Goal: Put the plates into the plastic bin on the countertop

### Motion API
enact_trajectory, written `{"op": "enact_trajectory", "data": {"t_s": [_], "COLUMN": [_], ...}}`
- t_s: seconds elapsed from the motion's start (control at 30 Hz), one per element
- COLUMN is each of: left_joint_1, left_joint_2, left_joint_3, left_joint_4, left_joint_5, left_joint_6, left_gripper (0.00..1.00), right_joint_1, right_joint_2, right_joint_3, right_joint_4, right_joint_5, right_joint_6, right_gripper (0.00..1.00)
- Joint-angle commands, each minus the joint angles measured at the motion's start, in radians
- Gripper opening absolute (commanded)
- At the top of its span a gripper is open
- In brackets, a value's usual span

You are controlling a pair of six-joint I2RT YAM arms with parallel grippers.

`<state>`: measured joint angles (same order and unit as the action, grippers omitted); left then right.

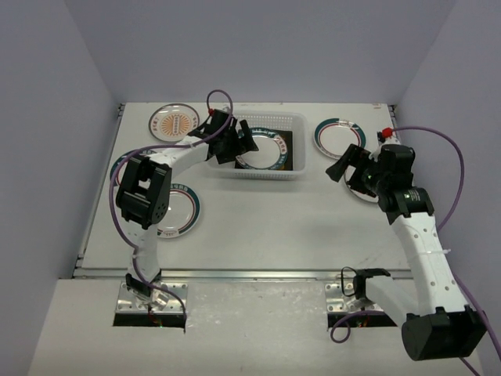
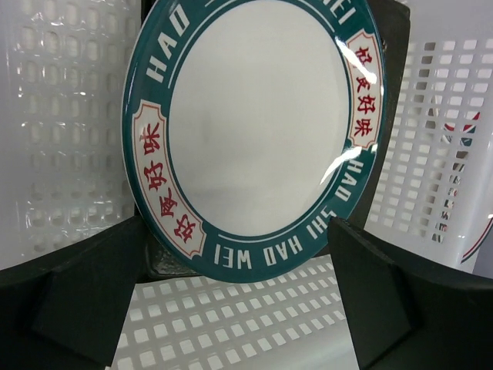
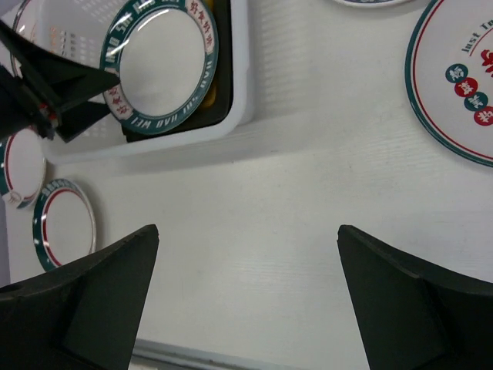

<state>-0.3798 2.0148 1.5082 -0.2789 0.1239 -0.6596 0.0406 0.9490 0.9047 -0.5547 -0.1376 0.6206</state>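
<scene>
Two robot arms are pictured above an off-white worktop [image 1: 274, 227], where a white, lattice-sided plastic bin [image 1: 264, 177] is set toward the far edge. Inside the bin, a round plate [image 1: 262, 149] with a teal band and red characters is seen resting over a dark-rimmed square plate [image 1: 286, 147], whose amber centre is glimpsed in the right wrist view. The left gripper [image 1: 239, 143] is held at the bin's left end with its jaws spread wide; in its own wrist view the two dark fingers [image 2: 77, 301] are shown at the lower corners, and the round plate is framed between them and is not clamped. The right gripper [image 1: 344, 164] is likewise shown fully open and holding nothing, poised to the right of the bin, with bare worktop seen between its fingers [image 3: 85, 301]. Several plates are left outside the bin: an orange-patterned plate [image 1: 174, 123] near the far left corner, a teal-rimmed plate [image 1: 338, 137] just right of the bin, a further plate [image 1: 365, 190] partly hidden beneath the right gripper, a teal-and-red ringed plate [image 1: 182, 213] on the left side, and one more plate [image 1: 117, 166] largely hidden behind the left arm.
</scene>
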Motion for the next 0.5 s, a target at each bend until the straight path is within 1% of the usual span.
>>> {"op": "enact_trajectory", "data": {"t_s": [0.0,0.1,0.2,0.23,0.3,0.33,0.43,0.47], "left_joint_1": [-0.007,-0.013,-0.025,-0.027,-0.034,-0.035,-0.052,-0.061], "left_joint_2": [-0.014,0.007,-0.054,-0.066,-0.069,-0.046,-0.005,-0.010], "left_joint_3": [0.070,0.088,0.057,0.046,0.047,0.064,0.110,0.099], "left_joint_4": [-0.010,-0.040,-0.058,-0.051,-0.052,-0.066,-0.109,-0.097], "left_joint_5": [0.021,0.027,-0.072,-0.078,-0.055,-0.043,-0.030,-0.037], "left_joint_6": [0.032,0.042,0.045,0.048,0.067,0.076,0.088,0.089], "left_gripper": [1.00,1.00,1.00,1.00,1.00,1.00,1.00,1.00], "right_joint_1": [-0.002,-0.003,-0.002,-0.004,-0.004,-0.004,-0.004,-0.004], "right_joint_2": [-0.017,-0.017,-0.013,-0.012,-0.011,-0.013,-0.020,-0.028], "right_joint_3": [-0.083,-0.087,-0.073,-0.070,-0.082,-0.091,-0.121,-0.128], "right_joint_4": [0.106,0.117,0.082,0.076,0.065,0.069,0.073,0.073], "right_joint_5": [0.068,0.065,0.135,0.142,0.192,0.208,0.245,0.260], "right_joint_6": [0.111,0.112,0.122,0.122,0.176,0.205,0.252,0.261], "right_gripper": [0.99,0.99,0.99,0.99,0.99,0.99,0.99,0.99]}}
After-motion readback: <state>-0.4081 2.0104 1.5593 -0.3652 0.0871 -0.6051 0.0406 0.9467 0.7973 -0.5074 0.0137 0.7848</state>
